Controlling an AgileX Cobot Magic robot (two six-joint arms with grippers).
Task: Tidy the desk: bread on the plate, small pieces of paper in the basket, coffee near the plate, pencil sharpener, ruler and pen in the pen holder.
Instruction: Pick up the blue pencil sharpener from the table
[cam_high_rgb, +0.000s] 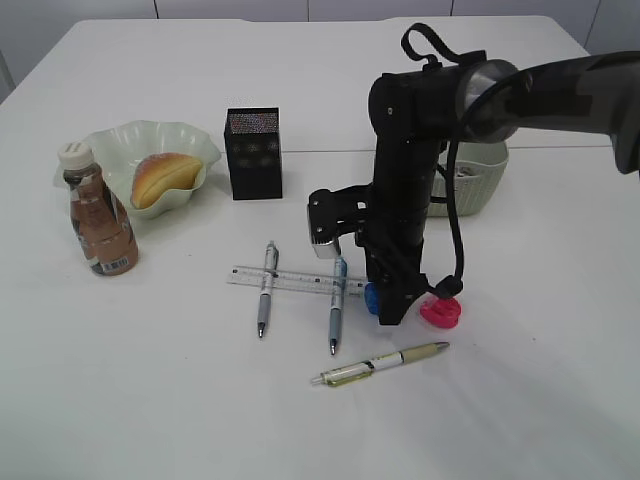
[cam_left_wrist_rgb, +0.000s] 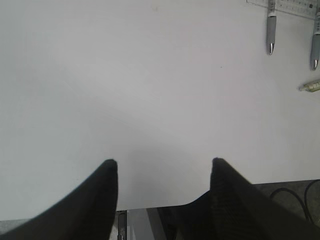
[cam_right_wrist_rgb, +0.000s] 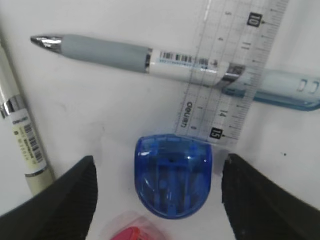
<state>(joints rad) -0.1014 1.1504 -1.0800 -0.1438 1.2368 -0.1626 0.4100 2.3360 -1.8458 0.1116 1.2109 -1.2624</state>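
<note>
My right gripper (cam_right_wrist_rgb: 159, 172) is open, its two fingers on either side of a blue pencil sharpener (cam_right_wrist_rgb: 173, 175) on the table; in the exterior view (cam_high_rgb: 372, 298) the arm hides most of it. A pink sharpener (cam_high_rgb: 441, 311) lies just beside it. A clear ruler (cam_high_rgb: 290, 281) lies across two grey-grip pens (cam_high_rgb: 266, 288) (cam_high_rgb: 337, 306). A yellow-green pen (cam_high_rgb: 380, 364) lies nearer the front. The bread (cam_high_rgb: 163, 178) is on the pale green plate (cam_high_rgb: 120, 143), the coffee bottle (cam_high_rgb: 98, 210) next to it. The black pen holder (cam_high_rgb: 254, 153) stands behind. My left gripper (cam_left_wrist_rgb: 164, 165) is open and empty.
A white woven basket (cam_high_rgb: 482, 182) stands at the right behind my right arm. In the left wrist view the table's front edge (cam_left_wrist_rgb: 150, 206) runs just under the fingers, with pen tips (cam_left_wrist_rgb: 270, 46) at the top right.
</note>
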